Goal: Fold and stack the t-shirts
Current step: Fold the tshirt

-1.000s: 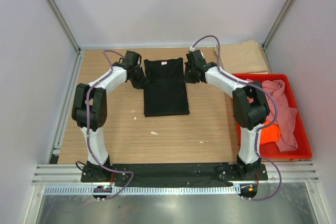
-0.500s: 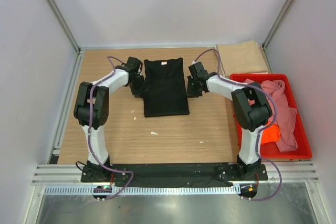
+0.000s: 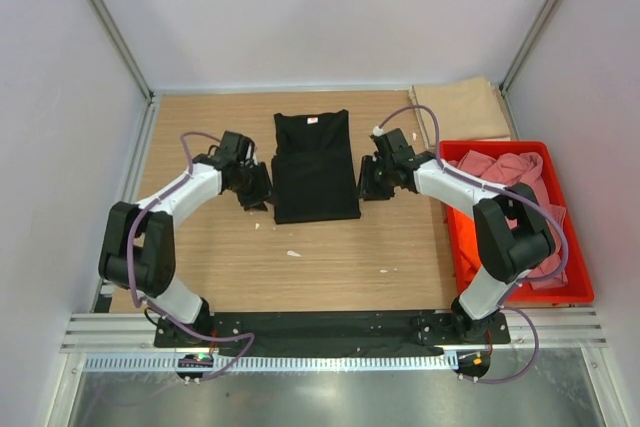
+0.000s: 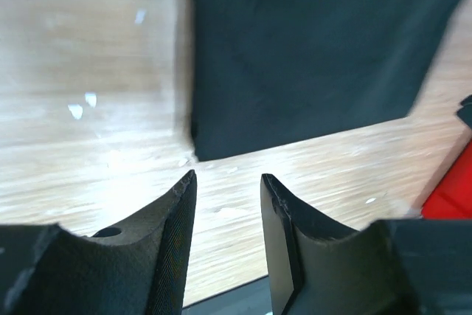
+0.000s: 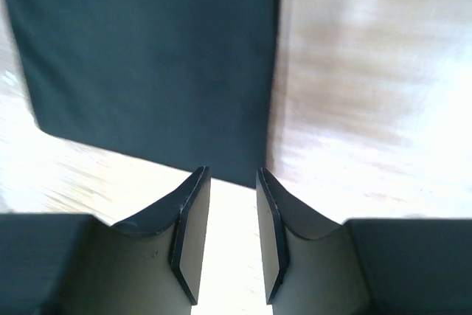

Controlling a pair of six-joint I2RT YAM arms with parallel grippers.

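Note:
The black t-shirt (image 3: 315,167) lies flat on the wooden table, its sides folded in to a narrow rectangle, collar at the far end. My left gripper (image 3: 256,193) is open and empty beside its lower left corner; the shirt's corner shows in the left wrist view (image 4: 295,57). My right gripper (image 3: 368,187) is open and empty beside its lower right corner; the shirt fills the upper left of the right wrist view (image 5: 147,57). A tan t-shirt (image 3: 462,110) lies folded at the back right. Pink (image 3: 535,202) and orange (image 3: 512,255) t-shirts lie crumpled in the crate.
A red plastic crate (image 3: 575,292) stands at the table's right edge, its corner showing in the left wrist view (image 4: 451,197). Small white scraps (image 3: 293,253) lie on the wood (image 3: 330,267) in front of the black shirt. White walls enclose the table.
Both grippers have moved toward me along the black shirt's sides, from about halfway up to its lower corners. The shirt has not moved.

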